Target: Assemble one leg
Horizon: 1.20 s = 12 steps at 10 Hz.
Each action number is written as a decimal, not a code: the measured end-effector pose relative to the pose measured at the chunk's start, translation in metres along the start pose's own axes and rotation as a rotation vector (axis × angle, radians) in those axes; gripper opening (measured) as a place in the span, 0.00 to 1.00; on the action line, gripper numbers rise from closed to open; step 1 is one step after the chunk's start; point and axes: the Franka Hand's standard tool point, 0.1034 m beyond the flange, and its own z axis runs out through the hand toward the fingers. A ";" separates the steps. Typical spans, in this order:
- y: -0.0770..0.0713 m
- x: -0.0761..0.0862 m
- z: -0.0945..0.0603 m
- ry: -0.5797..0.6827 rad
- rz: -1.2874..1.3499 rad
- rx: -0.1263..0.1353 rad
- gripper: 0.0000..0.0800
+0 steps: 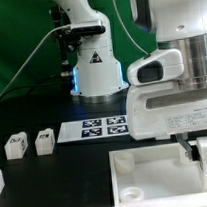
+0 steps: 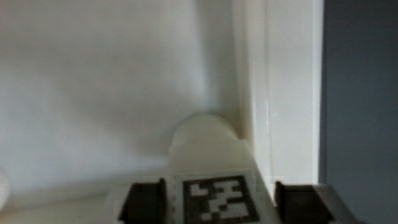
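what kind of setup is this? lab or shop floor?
Likely a robotics lab bench: black table, tagged marker board, a robot base with cables, and loose white tagged legs.

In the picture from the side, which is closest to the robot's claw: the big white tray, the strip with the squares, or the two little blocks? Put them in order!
From the gripper outward, in the exterior view:
1. The large white rimmed square panel, right beside and below it.
2. The flat white marker board printed with black tags, farther toward the exterior view's left.
3. The two small white stubby leg blocks, farthest, near that left edge.
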 end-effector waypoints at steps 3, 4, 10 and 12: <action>0.006 0.003 0.001 -0.024 0.331 -0.039 0.37; 0.010 0.004 0.000 -0.030 0.427 -0.054 0.38; 0.019 0.006 0.000 -0.019 0.559 -0.076 0.74; 0.017 0.004 -0.007 -0.017 0.539 -0.065 0.80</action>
